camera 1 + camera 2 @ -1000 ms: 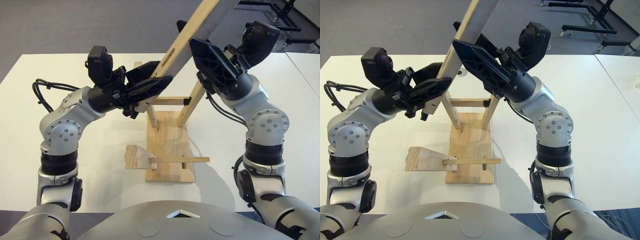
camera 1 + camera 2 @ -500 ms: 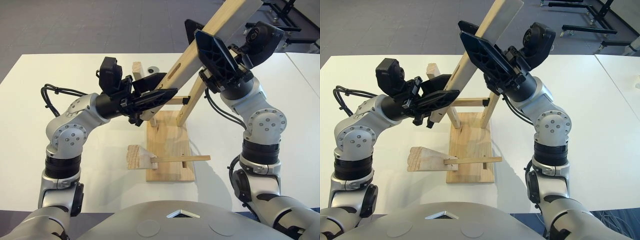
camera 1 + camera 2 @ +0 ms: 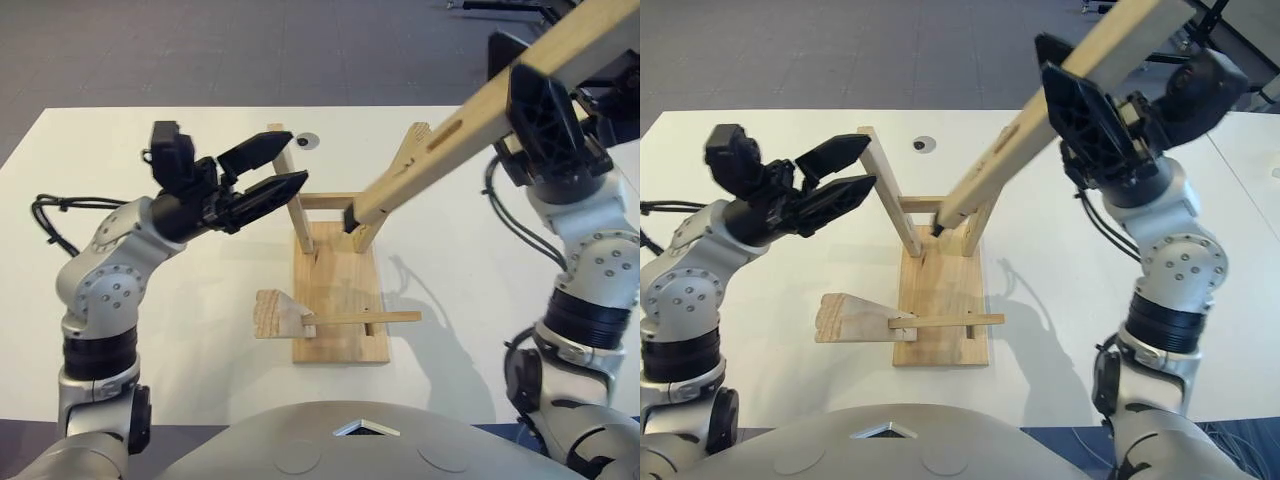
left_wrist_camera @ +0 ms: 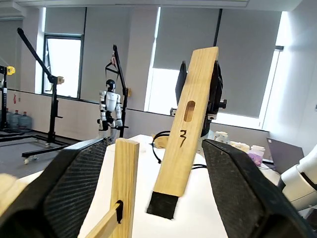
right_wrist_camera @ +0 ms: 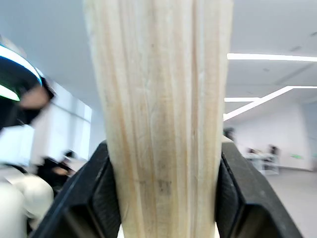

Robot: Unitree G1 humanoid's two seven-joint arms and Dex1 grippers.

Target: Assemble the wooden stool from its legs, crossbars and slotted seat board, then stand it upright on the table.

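Note:
The slotted seat board [image 3: 345,290] lies flat on the white table. Two legs rise from its far end, the left one [image 3: 291,195] and the right one [image 3: 412,150], joined by a crossbar [image 3: 326,201]. My right gripper [image 3: 530,90] is shut on a long slotted leg [image 3: 430,160]. This leg slants down, its dark-tipped end hanging near the crossbar. My left gripper [image 3: 288,160] is open and holds nothing, its tips just left of the left leg. In the left wrist view the right leg and the held leg [image 4: 187,129] show between its fingers [image 4: 74,193].
A third leg with a thin crossbar [image 3: 366,319] stands up from the board's near end. A small round hole [image 3: 304,140] marks the table at the back. Bare table [image 3: 200,300] spreads on both sides of the board.
My left gripper has let go of the long leg and drawn back to the left. The right gripper has swung the leg out to the right and tilted it lower.

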